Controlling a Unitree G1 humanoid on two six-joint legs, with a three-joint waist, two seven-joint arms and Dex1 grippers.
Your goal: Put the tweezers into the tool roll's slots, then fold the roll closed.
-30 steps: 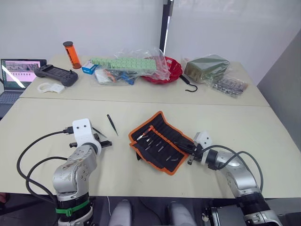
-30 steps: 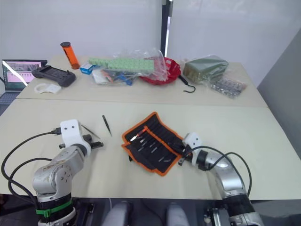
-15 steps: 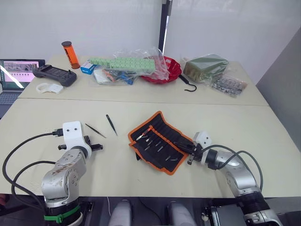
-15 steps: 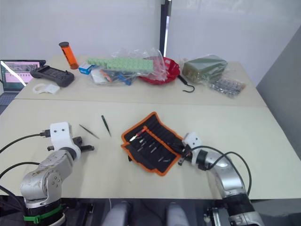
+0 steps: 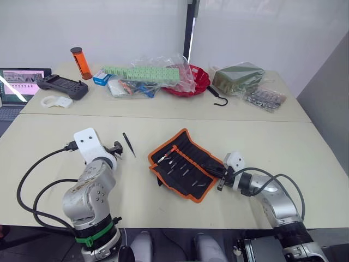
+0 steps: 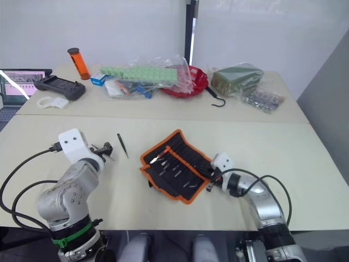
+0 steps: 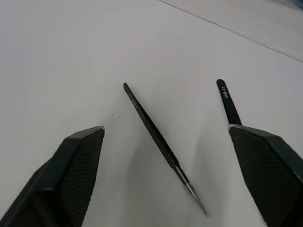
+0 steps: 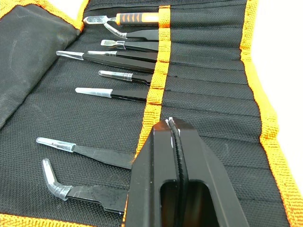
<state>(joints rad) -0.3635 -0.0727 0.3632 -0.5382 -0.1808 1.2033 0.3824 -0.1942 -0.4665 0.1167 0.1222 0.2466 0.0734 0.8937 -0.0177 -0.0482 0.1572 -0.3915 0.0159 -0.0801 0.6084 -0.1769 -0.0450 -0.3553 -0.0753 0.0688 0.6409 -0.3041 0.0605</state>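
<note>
Beige worktop (image 5: 229,131), tool roll (image 5: 185,165) open at frame centre: pickup step.
Your left gripper (image 7: 175,156), fingers apart, straddles one of the tweezers (image 7: 161,142); close on it next. Right gripper (image 8: 173,142), fingers together, rests on the slots (image 8: 208,101).

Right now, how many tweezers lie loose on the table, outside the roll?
2 tweezers. One lies between the fingers of the open left gripper. The other lies beside it, on the side toward the roll. The arm may hide more.
</note>
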